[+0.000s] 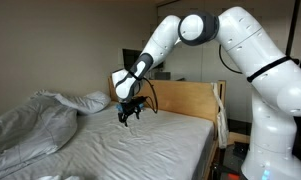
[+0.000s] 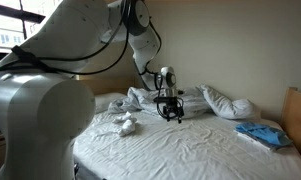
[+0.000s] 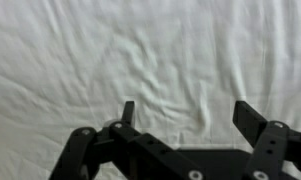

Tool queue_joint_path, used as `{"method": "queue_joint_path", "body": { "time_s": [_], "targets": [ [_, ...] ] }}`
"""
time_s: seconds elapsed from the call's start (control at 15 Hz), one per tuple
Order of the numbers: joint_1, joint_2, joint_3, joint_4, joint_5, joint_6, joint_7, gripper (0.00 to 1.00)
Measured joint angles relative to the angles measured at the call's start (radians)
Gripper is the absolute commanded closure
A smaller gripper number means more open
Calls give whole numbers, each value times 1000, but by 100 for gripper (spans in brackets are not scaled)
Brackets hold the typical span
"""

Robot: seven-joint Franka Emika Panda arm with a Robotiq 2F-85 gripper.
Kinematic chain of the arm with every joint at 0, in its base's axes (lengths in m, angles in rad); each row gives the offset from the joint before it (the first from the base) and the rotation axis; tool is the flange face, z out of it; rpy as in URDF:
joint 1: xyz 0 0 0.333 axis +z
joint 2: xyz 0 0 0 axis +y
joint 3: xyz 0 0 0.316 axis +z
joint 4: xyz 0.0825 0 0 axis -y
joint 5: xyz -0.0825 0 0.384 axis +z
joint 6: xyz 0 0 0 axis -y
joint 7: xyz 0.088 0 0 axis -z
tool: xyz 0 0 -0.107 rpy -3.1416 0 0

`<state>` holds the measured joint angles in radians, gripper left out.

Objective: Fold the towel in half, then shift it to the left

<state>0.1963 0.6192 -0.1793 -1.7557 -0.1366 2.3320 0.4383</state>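
Fingers (image 3: 128, 112) spread wide in the wrist view, nothing between them, just wrinkled white sheet (image 3: 140, 50) underneath. The gripper (image 1: 130, 113) hangs well above the middle of the surface (image 1: 160, 148), pointing straight down; its tips are clear of the sheet.

And the blue towel (image 2: 262, 134)? It's well apart from the gripper, out at the far right of an exterior view. It lies on the sheet near the wooden board (image 2: 298, 118) at that end of the bed. Its long axis runs roughly across that picture, dipping a little toward the board. The outline is rumpled, so which end is which I cannot tell.

Room to move now: a broad stretch of bare sheet lies between gripper and towel. More open sheet runs down to the near edge of the mattress (image 2: 140, 168). A small crumpled white cloth (image 2: 125, 125) sits on that side, apart from the gripper. Behind the gripper, a heaped duvet (image 1: 30, 125) and a pillow (image 1: 90, 102) crowd the far part of the surface. In an exterior view the wooden board stands close behind the gripper. There the bed's side edge drops away beside the robot's base (image 1: 275, 140).
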Motion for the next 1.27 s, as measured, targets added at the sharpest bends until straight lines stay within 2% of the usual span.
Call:
{"method": "queue_joint_path", "body": {
  "time_s": [0.2, 0.47, 0.6, 0.87, 1.27],
  "targets": [
    [-31, -38, 8, -168, 0, 167, -38, 0],
    [-66, -71, 11, -400, -1, 453, -145, 0],
    [-82, -83, 14, -500, -1, 558, -197, 0],
    [-106, -103, 26, -597, 0, 626, -248, 0],
    [-107, -114, 31, -601, 0, 626, -250, 0]
  ]
}}
